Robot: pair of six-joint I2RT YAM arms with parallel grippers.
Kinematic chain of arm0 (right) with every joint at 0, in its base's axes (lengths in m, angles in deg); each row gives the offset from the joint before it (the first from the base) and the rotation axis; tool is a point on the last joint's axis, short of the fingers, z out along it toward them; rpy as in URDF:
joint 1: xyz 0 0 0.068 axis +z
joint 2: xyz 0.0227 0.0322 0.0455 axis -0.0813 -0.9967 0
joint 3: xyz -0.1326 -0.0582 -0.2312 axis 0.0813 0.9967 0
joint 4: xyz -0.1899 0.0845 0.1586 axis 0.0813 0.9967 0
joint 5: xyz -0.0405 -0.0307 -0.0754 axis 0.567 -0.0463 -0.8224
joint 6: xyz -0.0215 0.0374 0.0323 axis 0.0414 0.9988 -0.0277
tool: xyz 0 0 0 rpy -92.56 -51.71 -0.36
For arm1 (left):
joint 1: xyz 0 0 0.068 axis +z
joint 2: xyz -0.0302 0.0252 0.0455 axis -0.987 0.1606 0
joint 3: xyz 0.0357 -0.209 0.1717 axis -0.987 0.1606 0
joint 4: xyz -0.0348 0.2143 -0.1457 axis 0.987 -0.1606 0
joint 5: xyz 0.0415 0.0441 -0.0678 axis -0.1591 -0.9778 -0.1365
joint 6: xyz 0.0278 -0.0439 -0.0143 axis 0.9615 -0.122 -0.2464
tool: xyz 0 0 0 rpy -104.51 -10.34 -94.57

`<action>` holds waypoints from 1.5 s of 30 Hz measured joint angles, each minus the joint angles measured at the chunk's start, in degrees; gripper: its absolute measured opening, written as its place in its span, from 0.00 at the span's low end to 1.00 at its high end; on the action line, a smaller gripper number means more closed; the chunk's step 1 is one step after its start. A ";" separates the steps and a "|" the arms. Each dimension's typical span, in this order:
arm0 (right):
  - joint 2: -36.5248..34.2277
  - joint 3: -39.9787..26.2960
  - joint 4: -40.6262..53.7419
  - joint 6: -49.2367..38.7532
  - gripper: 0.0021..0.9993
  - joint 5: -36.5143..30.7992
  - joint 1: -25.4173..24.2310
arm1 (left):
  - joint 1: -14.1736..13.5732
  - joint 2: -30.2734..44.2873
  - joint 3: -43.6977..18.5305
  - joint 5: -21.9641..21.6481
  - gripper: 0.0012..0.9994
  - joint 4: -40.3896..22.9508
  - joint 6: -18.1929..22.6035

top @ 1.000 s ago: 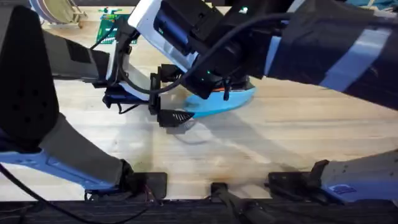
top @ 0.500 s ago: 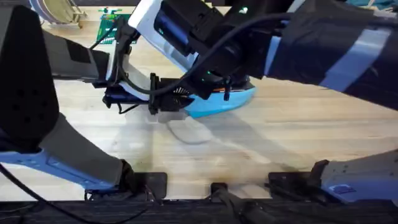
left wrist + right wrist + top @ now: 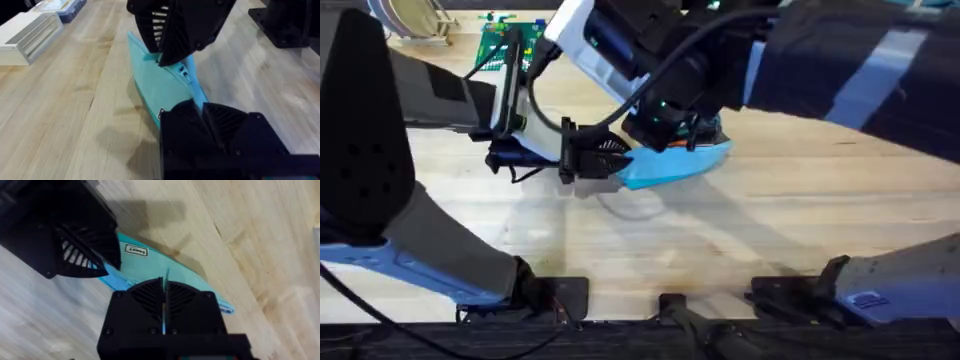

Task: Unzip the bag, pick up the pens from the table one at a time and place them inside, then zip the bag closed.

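— Left gripper [image 3: 204,117]: your two black fingers are pressed together on the near end of the bag [image 3: 675,170], pinning that tip just above the desk [image 3: 800,230].

— And the other arm?

— Your right gripper [image 3: 163,302] is squeezed nearly flat. A thin sliver of blue shows between its fingers, right on the zipper seam [image 3: 186,75] along the bag's upper edge. Whether that sliver is the pull tab or just fabric, you cannot tell from here.

— Where does the bag lie, then?

— Across the middle of the desk, standing on its edge with the seam up. Seen from overhead, its long axis runs side to side: the end toward the robot's left is in your left gripper, and the far tip points toward the robot's right.

— So which way does the next move go?

— My reading is that it turns on that axis. Any zipper travel has to follow the seam, either straight away from the left gripper toward the free tip or back toward it. Your right gripper sits on the seam close to the left one, so it is the arm to slide while the left anchors. Pull off that line and the soft fabric will likely bunch or twist.
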 joint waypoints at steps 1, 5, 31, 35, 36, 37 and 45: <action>0.00 0.00 0.06 0.01 0.03 0.31 -0.48 | 0.00 -0.01 0.00 0.04 0.04 0.01 0.00; 0.00 0.00 0.07 -0.04 0.03 2.02 -2.21 | 0.00 -0.01 0.00 0.21 0.04 0.11 0.00; 0.00 0.98 0.52 -4.26 0.03 4.35 -18.07 | 0.00 0.00 0.00 0.55 0.04 0.20 0.00; 0.00 1.10 0.60 -4.60 0.03 4.51 -20.18 | 0.00 0.02 0.00 0.56 0.04 0.22 0.00; 0.00 1.14 0.63 -4.70 0.03 4.62 -20.73 | 0.00 0.01 0.00 0.57 0.04 0.20 0.00; 0.00 1.16 0.63 -4.76 0.03 4.64 -21.17 | 0.00 -0.01 0.00 0.57 0.04 0.20 0.00; 0.00 1.84 0.39 -5.10 0.03 6.27 -26.25 | -0.09 0.02 0.00 0.58 0.04 0.20 0.00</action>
